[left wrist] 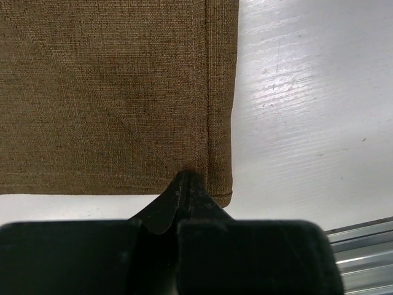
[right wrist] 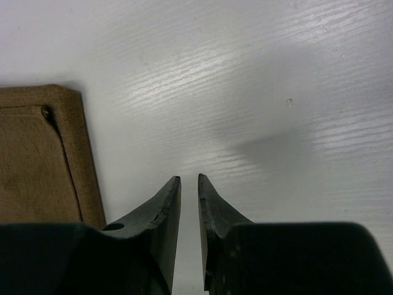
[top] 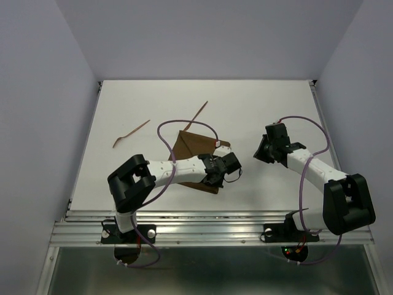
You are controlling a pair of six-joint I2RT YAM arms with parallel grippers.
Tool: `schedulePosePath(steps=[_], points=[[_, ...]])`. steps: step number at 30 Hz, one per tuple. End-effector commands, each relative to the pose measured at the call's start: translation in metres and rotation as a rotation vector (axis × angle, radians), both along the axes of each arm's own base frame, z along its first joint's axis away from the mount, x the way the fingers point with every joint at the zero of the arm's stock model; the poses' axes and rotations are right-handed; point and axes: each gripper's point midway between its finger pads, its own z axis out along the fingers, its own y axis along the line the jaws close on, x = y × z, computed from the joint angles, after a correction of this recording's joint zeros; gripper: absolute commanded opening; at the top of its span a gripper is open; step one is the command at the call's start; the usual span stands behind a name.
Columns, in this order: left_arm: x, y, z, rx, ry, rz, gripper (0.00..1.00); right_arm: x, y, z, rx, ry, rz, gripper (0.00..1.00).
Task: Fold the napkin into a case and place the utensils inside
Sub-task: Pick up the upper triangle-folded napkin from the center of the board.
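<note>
At the tips of my left gripper (left wrist: 184, 181), the napkin (left wrist: 110, 92) is lying flat, and I am pressing the jaws fully together on its near hem by a corner, apparently pinching it. My right gripper (right wrist: 189, 184) is hanging over the table (right wrist: 276, 74), jaws narrowly parted and holding nothing, with the napkin's corner just to its left. The utensils (top: 131, 133) are lying beyond the napkin.

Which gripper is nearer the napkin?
Left. The left gripper is shut on the napkin, at its edge near a corner; the right gripper hangs beside it over the table.
</note>
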Motion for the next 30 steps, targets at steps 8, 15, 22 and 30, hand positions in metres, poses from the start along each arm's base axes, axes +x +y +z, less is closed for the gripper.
schedulePosePath(steps=[8,15,22,30], points=[[-0.006,-0.007,-0.029,-0.06,0.043,-0.033,0.0,0.003,0.002,0.0,0.008,-0.012,0.014,0.23],[0.006,0.015,-0.017,0.044,-0.041,0.017,0.0,0.002,0.003,0.001,0.018,-0.013,0.014,0.23],[0.022,0.017,0.044,0.0,-0.164,0.03,0.05,0.001,0.006,0.001,0.03,-0.013,0.021,0.23],[0.026,-0.01,0.04,0.029,-0.173,-0.045,0.36,-0.002,0.003,0.003,0.027,-0.024,0.011,0.24]])
